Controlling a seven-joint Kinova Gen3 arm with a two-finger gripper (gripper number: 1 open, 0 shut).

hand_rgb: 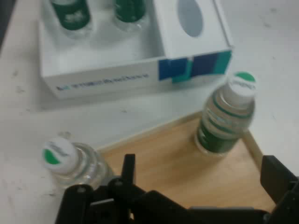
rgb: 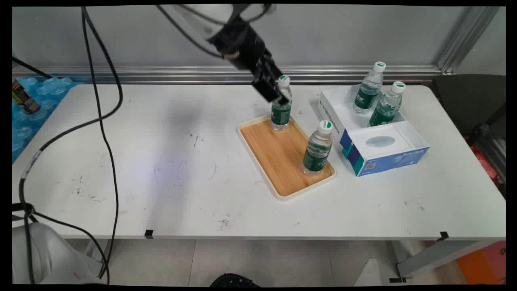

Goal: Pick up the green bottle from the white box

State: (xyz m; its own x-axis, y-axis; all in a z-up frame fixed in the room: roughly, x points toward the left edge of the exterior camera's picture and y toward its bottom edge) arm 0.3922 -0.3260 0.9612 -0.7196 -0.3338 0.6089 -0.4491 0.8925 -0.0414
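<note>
A wooden tray point(rgb: 278, 161) with a cream rim lies on the white table. Two green-labelled water bottles stand upright on it, one at the far corner point(rgb: 281, 108) and one at the near right point(rgb: 318, 148). My black gripper point(rgb: 278, 93) hangs tilted just left of the far bottle's neck, close to it. In the hand view the gripper point(hand_rgb: 201, 186) is open over the tray point(hand_rgb: 173, 158). The far bottle point(hand_rgb: 63, 161) stands outside its left finger point(hand_rgb: 127, 170), and the other bottle point(hand_rgb: 227, 116) is ahead. Nothing is between the fingers.
To the right of the tray is a white and blue box point(rgb: 379, 141) with two more bottles point(rgb: 368, 91) point(rgb: 385, 106) upright in its open half. Black cables point(rgb: 101, 121) hang at the left. Blue shrink-wrapped packs point(rgb: 36, 97) lie off the table's left end.
</note>
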